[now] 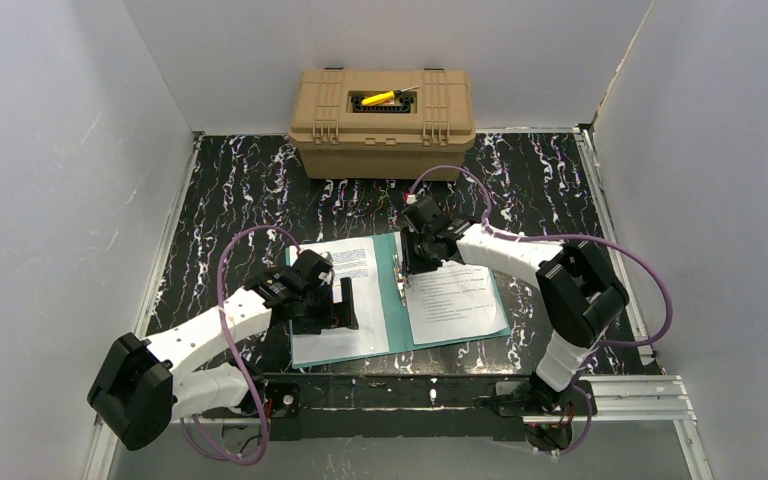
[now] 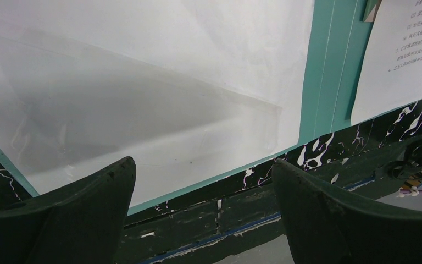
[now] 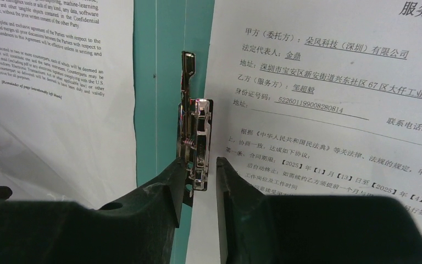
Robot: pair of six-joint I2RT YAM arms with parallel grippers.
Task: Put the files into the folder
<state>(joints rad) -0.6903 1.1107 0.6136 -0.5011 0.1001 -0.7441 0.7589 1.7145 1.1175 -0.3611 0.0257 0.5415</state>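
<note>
presently, your right gripper (image 3: 200, 162) straddled the clip (image 3: 198, 126), grip unsure; left gripper (image 2: 202, 162) gaped empty; files (image 3: 318, 110) probably needed clamping next.

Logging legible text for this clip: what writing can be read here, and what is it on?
English sheet: "Remainder of page intentionally left blank"
English sheet: "Confidential"
Chinese sheet: "甲方(委托方):朵风科技(深圳)有限公司"
Chinese sheet: "法定代表人:金鼎"
Some of the remaining lines on both sheets are too small, blurred or cut off to quote reliably.

Two sheets (image 1: 353, 258) (image 1: 455, 300), one folder (image 1: 397, 322), one clip (image 3: 198, 143), one case (image 1: 380, 135), two arms (image 1: 210, 330) (image 1: 520, 250)
</note>
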